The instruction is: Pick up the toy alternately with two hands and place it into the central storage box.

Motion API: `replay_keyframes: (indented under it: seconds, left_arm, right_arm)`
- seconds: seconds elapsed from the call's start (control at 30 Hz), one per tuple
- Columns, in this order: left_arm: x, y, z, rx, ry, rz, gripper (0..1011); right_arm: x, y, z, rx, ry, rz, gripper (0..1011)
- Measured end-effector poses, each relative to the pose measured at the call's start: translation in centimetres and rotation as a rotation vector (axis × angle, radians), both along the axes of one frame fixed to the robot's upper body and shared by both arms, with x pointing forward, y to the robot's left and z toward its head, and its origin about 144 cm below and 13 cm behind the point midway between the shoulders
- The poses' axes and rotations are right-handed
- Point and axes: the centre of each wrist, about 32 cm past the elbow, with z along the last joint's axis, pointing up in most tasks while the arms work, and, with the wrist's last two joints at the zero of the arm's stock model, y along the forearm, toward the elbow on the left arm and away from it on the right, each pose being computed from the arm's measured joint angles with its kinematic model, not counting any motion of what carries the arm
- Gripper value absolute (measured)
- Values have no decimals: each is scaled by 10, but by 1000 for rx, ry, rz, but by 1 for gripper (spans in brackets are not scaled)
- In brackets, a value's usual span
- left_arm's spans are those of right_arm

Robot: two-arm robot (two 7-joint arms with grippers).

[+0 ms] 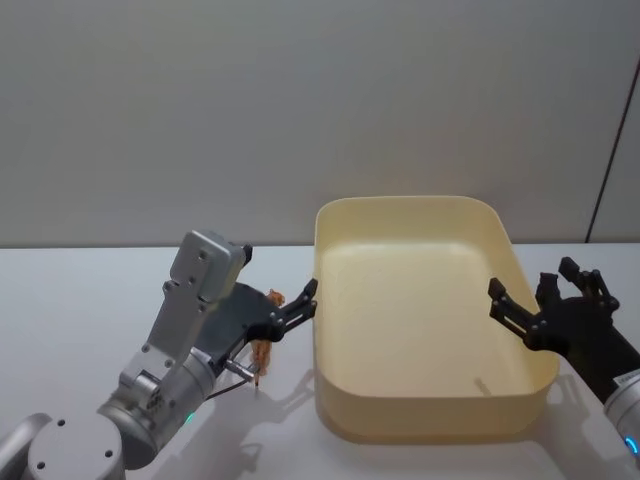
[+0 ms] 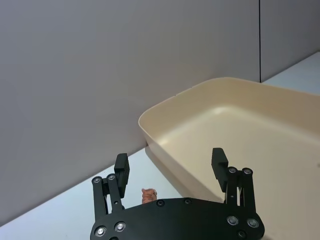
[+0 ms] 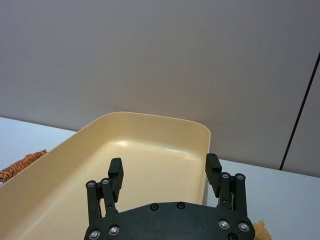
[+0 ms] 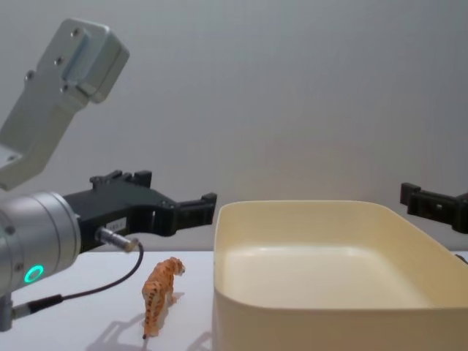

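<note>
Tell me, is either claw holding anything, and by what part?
Nothing. The left gripper is open above the tiger toy on the table; the right gripper is open by the storage box.

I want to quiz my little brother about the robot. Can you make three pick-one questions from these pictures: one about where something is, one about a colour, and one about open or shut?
1. Where is the toy tiger?
A) standing on the table beside the storage box
B) inside the storage box
C) balanced on the box's rim

2. What colour is the storage box?
A) blue
B) cream-yellow
C) red

3. How is the left pincer?
A) shut on the tiger
B) shut on the box's rim
C) open, holding nothing

Answers:
1 A: the chest view shows the tiger upright on the table, to the left of the box.
2 B: its walls and floor are cream-yellow in every view.
3 C: its two fingers stand wide apart with nothing gripped between them.
</note>
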Motion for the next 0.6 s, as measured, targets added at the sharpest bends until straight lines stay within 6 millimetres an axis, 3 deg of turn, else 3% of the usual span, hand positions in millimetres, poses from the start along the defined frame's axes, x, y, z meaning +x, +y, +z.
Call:
replay_keyframes:
  seconds: [0.6]
  left_arm:
    - [17,6,-9,54,149,50,1001]
  right_arm:
    - [0,0,0,0,0,0,1001]
